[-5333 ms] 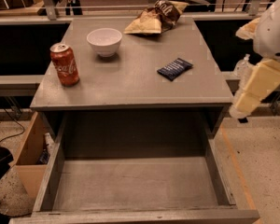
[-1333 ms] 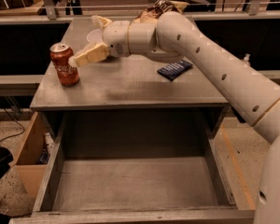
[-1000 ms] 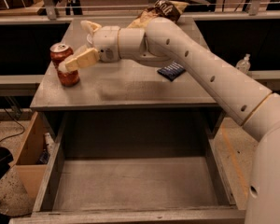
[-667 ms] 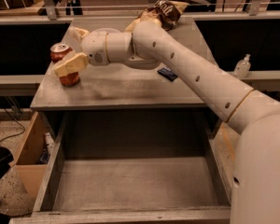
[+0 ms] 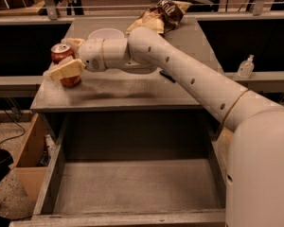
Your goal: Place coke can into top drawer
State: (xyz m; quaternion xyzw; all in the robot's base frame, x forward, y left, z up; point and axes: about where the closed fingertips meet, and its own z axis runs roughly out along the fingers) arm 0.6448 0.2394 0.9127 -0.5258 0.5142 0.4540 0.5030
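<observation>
The coke can, red with a silver top, stands upright at the left end of the grey cabinet top. My gripper has reached across from the right and straddles the can. One tan finger crosses the can's front and the other finger lies behind it. The fingers are open around the can, which rests on the cabinet top. The top drawer is pulled out below, with a bare grey floor.
A white bowl and a chip bag sit at the back of the cabinet top. A dark flat object peeks out under my arm. A tan wooden box stands left of the drawer. A small bottle stands at the right.
My arm has swung left across the cabinet top. The gripper has gone from right of the can to straddling it. The can has not moved.
</observation>
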